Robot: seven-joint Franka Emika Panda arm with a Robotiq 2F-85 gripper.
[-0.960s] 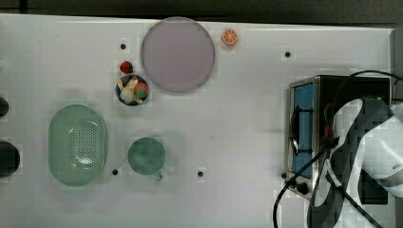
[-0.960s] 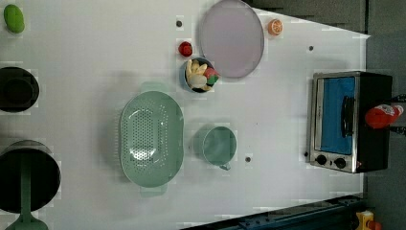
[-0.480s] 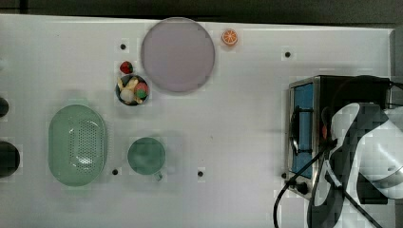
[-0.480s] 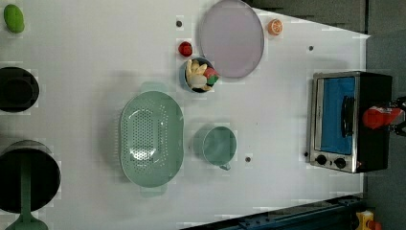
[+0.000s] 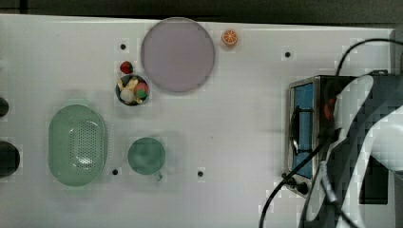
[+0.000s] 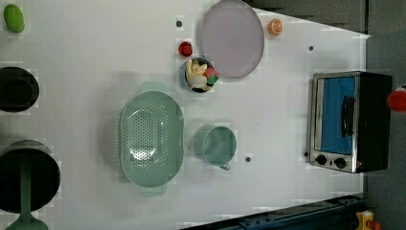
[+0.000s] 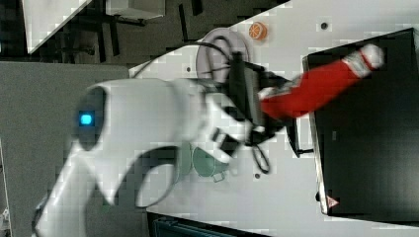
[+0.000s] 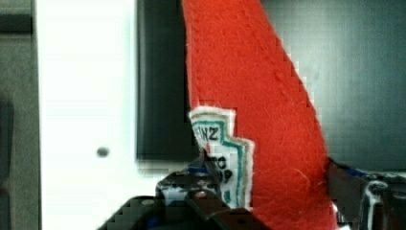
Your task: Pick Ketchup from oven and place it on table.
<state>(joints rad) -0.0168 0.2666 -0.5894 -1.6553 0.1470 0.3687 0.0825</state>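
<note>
The Ketchup [image 7: 316,89], a red bottle with a white cap, hangs tilted over the oven's black top [image 7: 370,148]. My gripper [image 7: 269,106] is shut on its lower end. In the wrist view the fingers [image 8: 191,189] sit on either side of the Ketchup [image 8: 268,96], beside its white label. Its red end also peeks out at the left view's right edge [image 6: 396,100], past the oven [image 6: 349,120]. In the top view my arm covers most of the oven [image 5: 304,128], which stands on the white table [image 5: 237,118] with its glass door closed.
On the table lie a lilac plate [image 5: 178,54], an orange slice [image 5: 230,37], a strawberry [image 5: 126,67], a small bowl of food [image 5: 132,90], a green colander [image 5: 77,145] and a green cup [image 5: 146,156]. Dark round items [image 6: 19,88] line the left view's left edge.
In the left view the Ketchup has moved toward the right edge. It lay sideways on the oven top with its red body showing; now only a round red end shows. The arm shifted slightly.
</note>
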